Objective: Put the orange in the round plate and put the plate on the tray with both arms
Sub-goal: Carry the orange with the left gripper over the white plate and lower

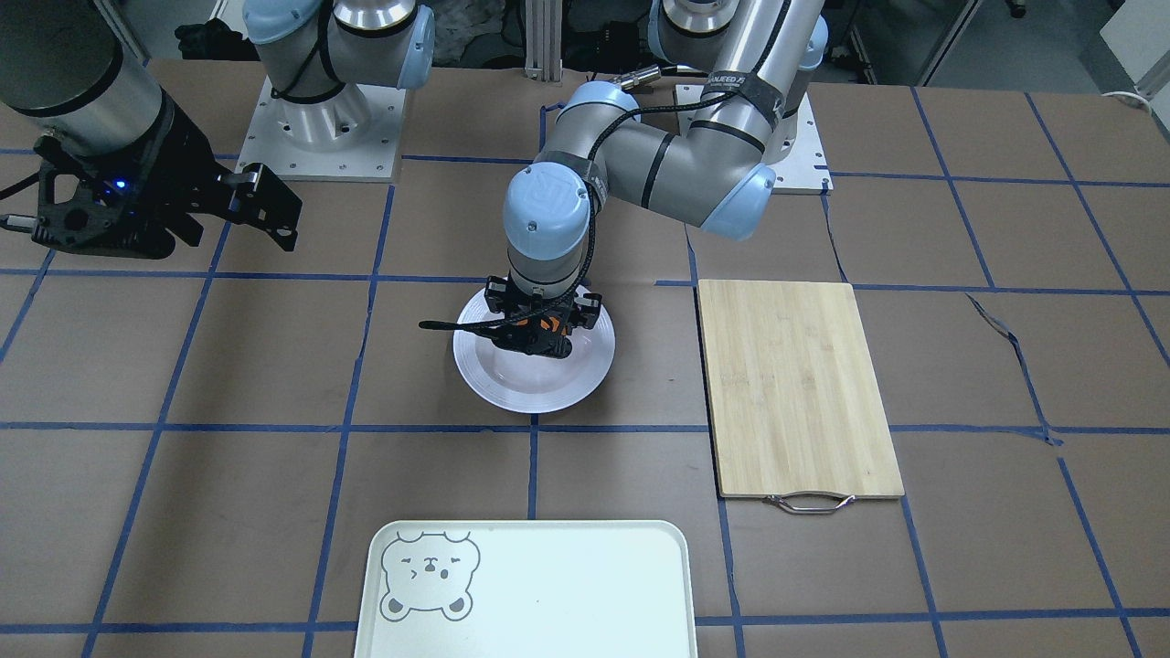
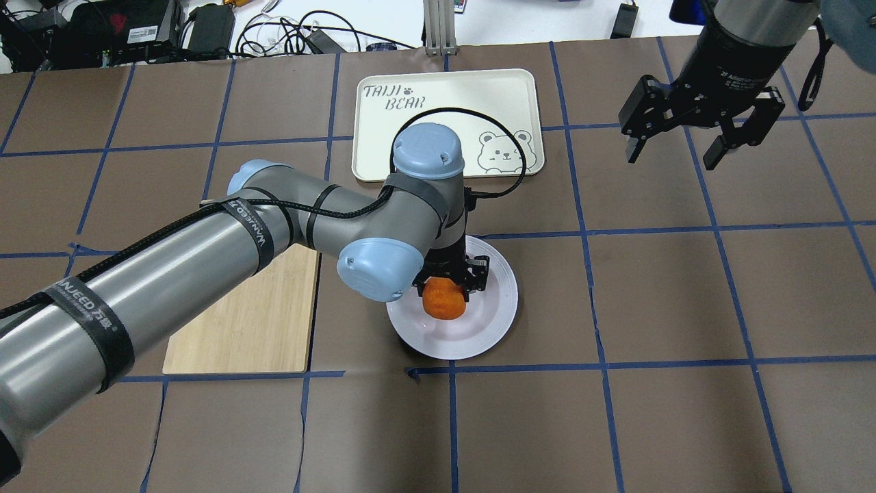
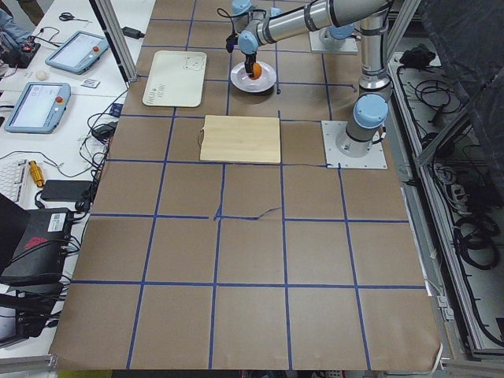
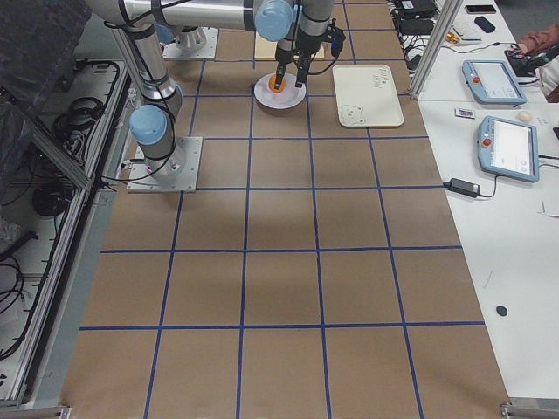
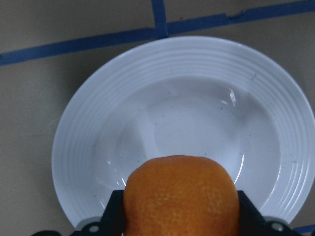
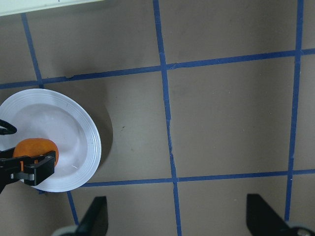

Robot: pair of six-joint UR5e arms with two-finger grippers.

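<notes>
My left gripper is shut on the orange and holds it over the round plate, a glossy white plate near the table's middle. In the left wrist view the orange sits between the black fingers, with the plate's shallow centre bare beneath it. I cannot tell whether the fruit touches the plate. My right gripper hangs open and holds nothing, well off to the plate's right. The cream tray with a bear face lies beyond the plate.
A bamboo cutting board with a metal handle lies beside the plate, partly under my left arm in the overhead view. Blue tape lines cross the brown table. Cables and gear sit past the table's far edge.
</notes>
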